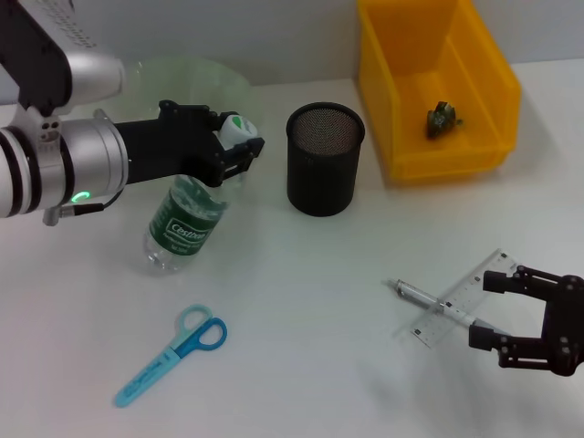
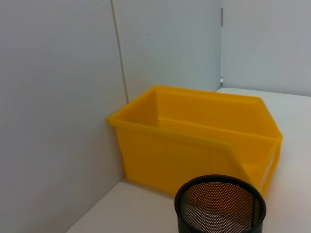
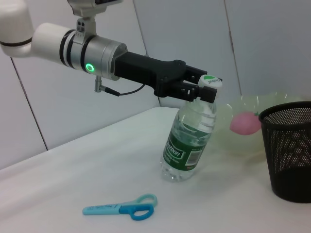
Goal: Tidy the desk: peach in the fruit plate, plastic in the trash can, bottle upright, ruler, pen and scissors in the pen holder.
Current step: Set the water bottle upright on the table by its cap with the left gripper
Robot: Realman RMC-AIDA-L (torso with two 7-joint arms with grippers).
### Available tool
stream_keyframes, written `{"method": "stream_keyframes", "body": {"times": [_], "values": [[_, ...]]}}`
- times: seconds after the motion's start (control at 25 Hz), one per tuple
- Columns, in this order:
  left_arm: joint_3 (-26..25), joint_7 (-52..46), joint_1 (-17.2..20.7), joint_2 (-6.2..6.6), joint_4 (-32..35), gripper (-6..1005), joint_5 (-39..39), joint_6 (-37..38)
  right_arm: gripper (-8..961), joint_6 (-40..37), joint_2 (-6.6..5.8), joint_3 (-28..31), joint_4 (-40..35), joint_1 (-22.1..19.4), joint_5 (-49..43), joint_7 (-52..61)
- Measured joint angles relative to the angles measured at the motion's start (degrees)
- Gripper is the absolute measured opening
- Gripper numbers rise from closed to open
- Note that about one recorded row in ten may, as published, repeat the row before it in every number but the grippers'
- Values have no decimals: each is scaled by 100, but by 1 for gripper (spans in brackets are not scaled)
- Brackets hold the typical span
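Here the left gripper [image 1: 239,146] pinches the bottle [image 1: 187,222] at its neck, tilted, apparently mid-righting; the right gripper [image 1: 534,315], fingers spread, waits at the desk's right edge beside the ruler [image 1: 461,298].

My left gripper [image 1: 239,146] clamps the neck of the clear, green-labelled bottle [image 1: 187,219], which stands slightly tilted beside the black mesh pen holder [image 1: 325,158]. Blue scissors [image 1: 173,351] lie flat nearer me; the clear ruler [image 1: 456,297] and pen [image 1: 429,299] lie crossed.
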Motion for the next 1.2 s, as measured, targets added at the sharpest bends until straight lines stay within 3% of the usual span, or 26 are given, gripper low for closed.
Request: {"method": "stream_keyframes", "body": {"times": [0.88,1.2], "values": [[-77,1212,198,4,-555,446,-1583,-27,848,0,0,0,27,25,0,0],[-152,1261,203,2,-571,444,-1639,-37,849,1,0,0,27,13,0,0]]}}
